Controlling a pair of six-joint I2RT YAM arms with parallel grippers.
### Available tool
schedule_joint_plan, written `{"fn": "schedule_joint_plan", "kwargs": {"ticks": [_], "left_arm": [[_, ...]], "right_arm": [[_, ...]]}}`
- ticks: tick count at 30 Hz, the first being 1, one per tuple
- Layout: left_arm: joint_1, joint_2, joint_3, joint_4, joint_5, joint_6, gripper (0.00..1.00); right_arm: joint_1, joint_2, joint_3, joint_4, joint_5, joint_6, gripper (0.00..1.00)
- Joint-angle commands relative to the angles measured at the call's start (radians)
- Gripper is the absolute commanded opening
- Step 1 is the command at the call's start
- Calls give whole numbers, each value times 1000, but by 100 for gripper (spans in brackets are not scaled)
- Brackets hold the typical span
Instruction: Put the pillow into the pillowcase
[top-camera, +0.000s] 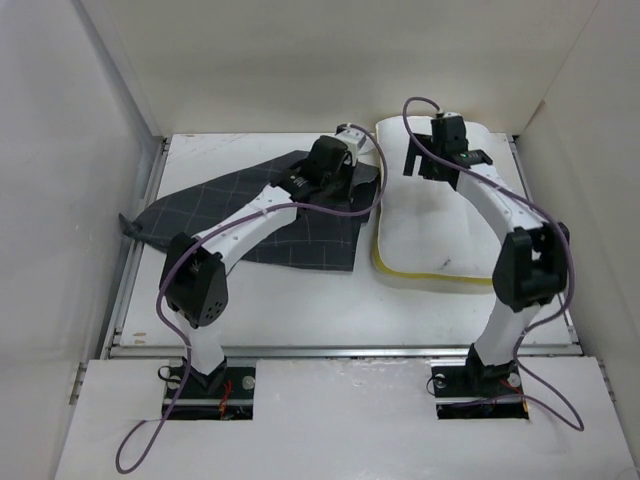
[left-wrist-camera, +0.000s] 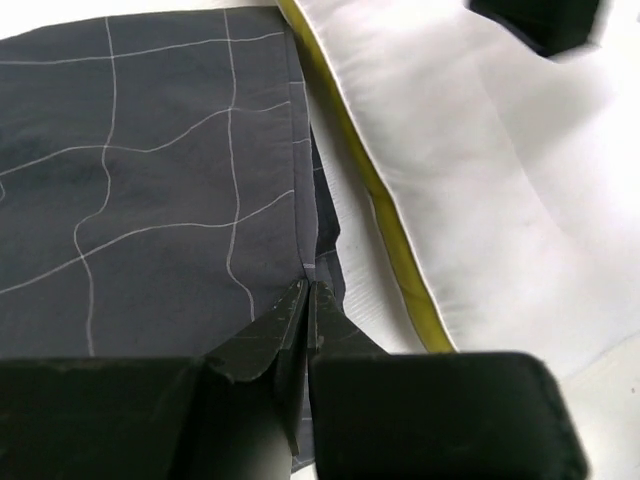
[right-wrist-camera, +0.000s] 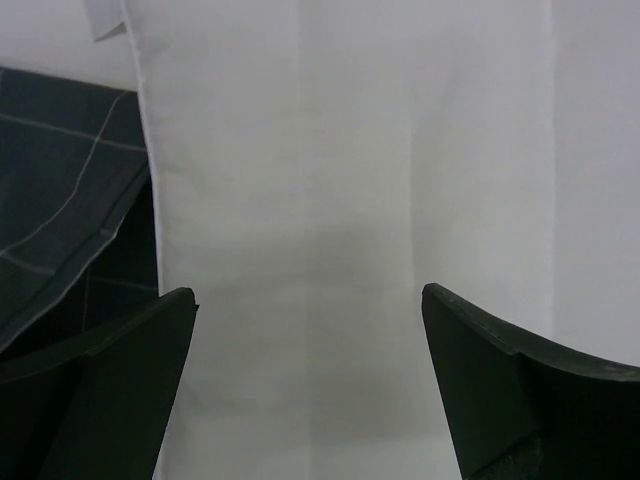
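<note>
The white pillow (top-camera: 430, 230) lies on the right half of the table, with its yellow band (top-camera: 425, 272) along the near and left edges. The dark grid-check pillowcase (top-camera: 240, 210) lies to its left, its right edge held up. My left gripper (top-camera: 338, 180) is at the pillowcase's right edge, beside the pillow. In the left wrist view it (left-wrist-camera: 308, 290) is shut, pinching the pillowcase's hem (left-wrist-camera: 303, 200); the pillow (left-wrist-camera: 480, 170) is just to the right. My right gripper (top-camera: 445, 160) hangs over the pillow's far end. In the right wrist view it (right-wrist-camera: 308, 300) is open and empty above the pillow (right-wrist-camera: 340, 180).
White enclosure walls (top-camera: 60, 150) stand at the left, back and right of the table. A metal rail (top-camera: 340, 351) runs along the near edge. Purple cables (top-camera: 410, 110) loop off both arms. Bare tabletop (top-camera: 300, 310) lies in front of the pillowcase.
</note>
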Motion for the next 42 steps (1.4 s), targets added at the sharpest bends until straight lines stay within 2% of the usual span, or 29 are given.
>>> {"fn": "schedule_joint_plan", "kwargs": {"ticks": [1,4,5,8,10,11,12,13,16,19,20,24,27,29,31,38,42], "left_arm": [[-1,12,45,4,5,-8,0],[-1,33,56,-9,5,-8,0],[8,33,56,-9,14,-8,0],[8,51,81,-18,14,-8,0],[19,52,93,-29,25,3,0],[19,61,93,-38,25,3,0],[28,61,102,-38,25,3,0],[28,61,102,-38,25,3,0],[39,61,102,-47,34,3,0],[48,61,102,-47,43,3,0],[48,61,102,-47,43,3,0],[48,52,102,-56,43,-9,0],[48,42,102,-56,43,-18,0],[48,32,102,-56,52,-19,0],[48,22,102,-56,43,-19,0],[48,22,124,-66,34,-28,0],[48,22,144,-85,23,-28,0]], "right_arm": [[-30,119,101,-12,48,76,100],[-44,257,198,-62,72,110,100],[-53,297,268,-125,72,119,100],[-53,435,333,-184,57,142,100],[-53,489,342,-193,34,142,91],[-53,489,332,-193,34,142,37],[-53,471,283,-143,22,142,12],[-53,417,257,-121,37,133,0],[-53,302,141,-52,167,105,0],[-53,98,-5,-4,193,30,0],[-53,-7,-45,5,184,17,0],[-53,-225,-234,2,134,6,0],[-37,-359,-383,-7,106,6,0],[17,-419,-465,-18,106,6,0],[50,-506,-504,-49,83,6,0],[200,-649,-589,-167,80,82,0],[311,-649,-610,-210,78,156,0]]}}
